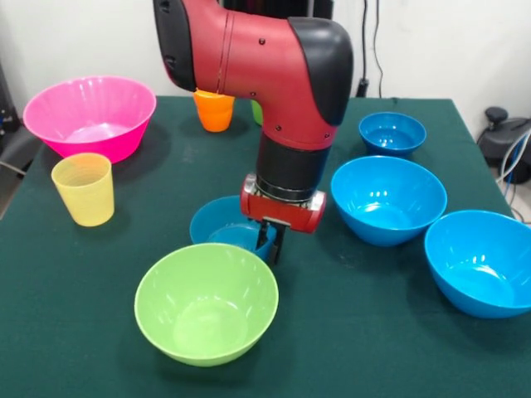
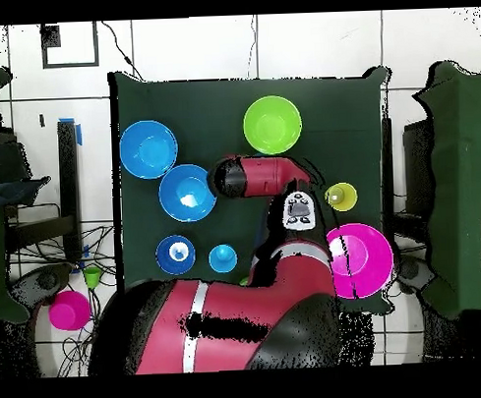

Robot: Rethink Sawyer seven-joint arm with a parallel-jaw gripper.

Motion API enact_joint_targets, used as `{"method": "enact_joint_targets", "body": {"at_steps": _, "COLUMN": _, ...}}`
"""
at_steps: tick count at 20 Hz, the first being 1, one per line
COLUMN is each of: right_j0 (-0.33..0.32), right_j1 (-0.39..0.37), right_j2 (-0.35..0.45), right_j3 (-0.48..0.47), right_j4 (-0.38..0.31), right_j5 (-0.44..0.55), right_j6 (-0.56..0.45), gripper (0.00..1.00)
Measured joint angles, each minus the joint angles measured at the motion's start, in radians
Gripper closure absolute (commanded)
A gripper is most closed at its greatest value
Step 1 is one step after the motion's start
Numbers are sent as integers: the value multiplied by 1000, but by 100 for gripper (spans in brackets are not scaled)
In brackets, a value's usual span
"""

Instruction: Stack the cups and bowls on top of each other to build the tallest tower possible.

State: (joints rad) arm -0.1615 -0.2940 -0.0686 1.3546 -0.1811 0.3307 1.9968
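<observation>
Red arm (image 1: pixel 274 75) drops from 12 o'clock in my front view, its gripper (image 1: pixel 272 242) down at the right rim of a blue bowl (image 1: pixel 222 228) mid-table. Dark fingers straddle or touch that rim; they are set to closed, but I cannot tell whether they are clamped on it.

Front view only: that blue bowl, which the arm hides completely from above. Orange cup (image 1: pixel 214 109) at 12 o'clock behind the arm, with a green sliver (image 1: pixel 257 112) beside it that I can't identify. All cups and bowls sit upright, mouths up, axes vertical. No stacking anywhere, every piece apart.

Front layout: lime green bowl (image 1: pixel 207 303) at 6 o'clock, just in front of the blue bowl. Pink ribbed bowl (image 1: pixel 90 116) at 10 o'clock, yellow cup (image 1: pixel 84 189) just in front of it at 9. Two large blue bowls at 3 (image 1: pixel 388 199) and 4 o'clock (image 1: pixel 483 262), small blue bowl (image 1: pixel 392 133) at 2.

Overhead only: a light blue cup (image 2: pixel 223 258) at 7 o'clock on the green table (image 2: pixel 207 100), beside the small blue bowl (image 2: pixel 175 253). A pink bowl (image 2: pixel 68 310) and a green funnel-like thing (image 2: pixel 92 278) off the table at 8 o'clock.
</observation>
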Motion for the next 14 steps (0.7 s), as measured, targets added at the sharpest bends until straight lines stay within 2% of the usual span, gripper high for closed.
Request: {"method": "enact_joint_targets", "body": {"at_steps": 14, "right_j0": -3, "right_j1": 5, "right_j2": 11, "right_j3": -6, "right_j4": -4, "right_j5": 31, "right_j6": 0, "gripper": 100}}
